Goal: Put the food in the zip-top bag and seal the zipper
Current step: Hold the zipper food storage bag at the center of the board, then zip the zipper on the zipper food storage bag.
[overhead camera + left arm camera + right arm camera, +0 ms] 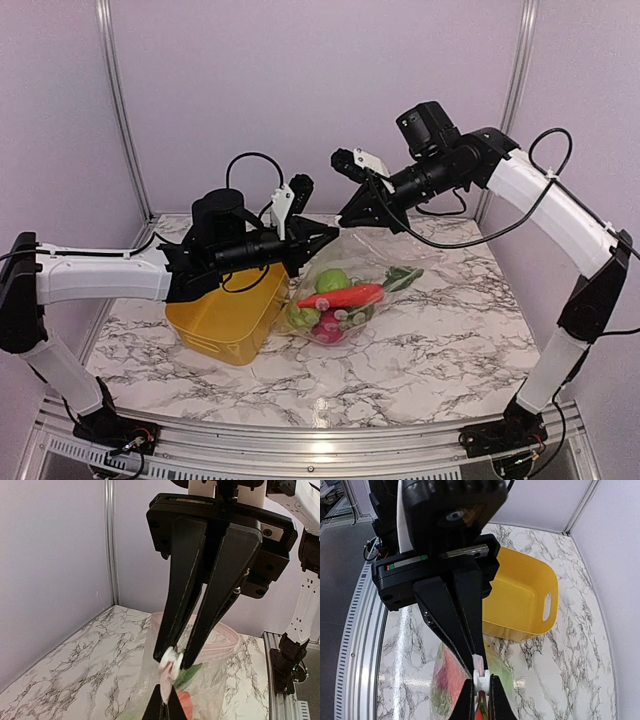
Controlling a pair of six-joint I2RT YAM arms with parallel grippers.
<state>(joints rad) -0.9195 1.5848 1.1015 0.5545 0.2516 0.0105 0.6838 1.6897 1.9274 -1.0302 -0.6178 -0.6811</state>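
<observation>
L gripper and R gripper each pinch the zipper, holding the zip-top bag up (toy food inside) for sealing.

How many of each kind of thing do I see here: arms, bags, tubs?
Robot arms: 2, left arm and right arm
Clear bag: 1
Yellow tub: 1
Total: 4
The toy food in the bag overlaps too much to count.

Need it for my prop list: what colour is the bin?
Yellow. The bin shows best in the right wrist view.
</observation>
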